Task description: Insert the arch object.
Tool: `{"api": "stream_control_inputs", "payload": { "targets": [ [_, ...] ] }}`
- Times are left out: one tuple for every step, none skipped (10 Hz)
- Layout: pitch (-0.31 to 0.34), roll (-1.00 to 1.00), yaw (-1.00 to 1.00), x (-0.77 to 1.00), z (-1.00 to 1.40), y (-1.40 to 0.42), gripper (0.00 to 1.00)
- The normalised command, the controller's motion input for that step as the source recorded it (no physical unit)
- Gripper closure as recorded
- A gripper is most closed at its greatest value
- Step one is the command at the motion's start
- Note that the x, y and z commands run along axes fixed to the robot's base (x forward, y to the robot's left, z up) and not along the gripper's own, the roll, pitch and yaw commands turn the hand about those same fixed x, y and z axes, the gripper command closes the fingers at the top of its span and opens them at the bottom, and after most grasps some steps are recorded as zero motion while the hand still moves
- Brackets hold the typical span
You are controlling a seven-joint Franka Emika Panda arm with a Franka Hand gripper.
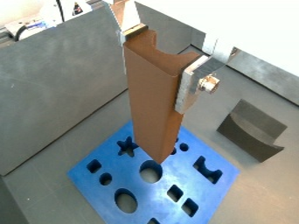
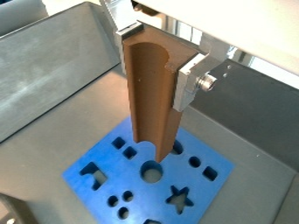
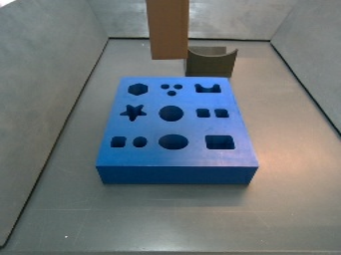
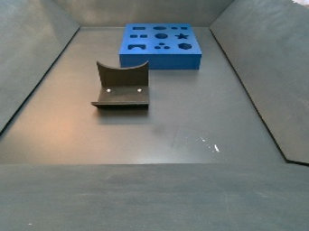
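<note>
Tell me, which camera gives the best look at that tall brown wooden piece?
A wrist view shows the arch object best: nearly its whole length, clamped in the gripper above the blue board. Both wrist views show it similarly. A side view shows only its lower part; the remaining side view misses it.

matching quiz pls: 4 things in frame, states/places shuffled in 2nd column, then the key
Things:
1. arch object
2. blue board
3. fixture
4. gripper

Places or states:
A. on the floor, with cut-out holes of many shapes in its top
B. shut on the brown column, above the board in both wrist views
C. dark grey, with a concave top, on the floor apart from the board
D. upright, held off the board, not yet in any hole

Pairs: 1-D, 2-A, 3-C, 4-B
</note>
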Motion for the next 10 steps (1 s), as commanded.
{"api": "stream_control_inputs", "payload": {
  "targets": [
    [0.07,0.12,0.0,1.0,-0.47,0.52,1.0],
    [0.05,0.11,0.0,1.0,-0.29,0.49,1.0],
    [0.051,0.11,0.0,1.0,-0.29,0.48,1.0],
    [0.05,0.11,0.0,1.0,-0.29,0.48,1.0],
    [0.053,0.11,0.0,1.0,-0.28,0.48,1.0],
    [0.07,0.12,0.0,1.0,-0.32,0.4,1.0],
    [0.026,0.05,0.0,1.0,-0.47,0.18,1.0],
    [0.0,0.0,-0.02,1.0,-0.59,0.08,1.0],
    [-0.037,-0.07,-0.04,1.0,-0.74,0.11,1.0],
    [-0.04,-0.1,0.0,1.0,-0.75,0.21,1.0]
  ]
}}
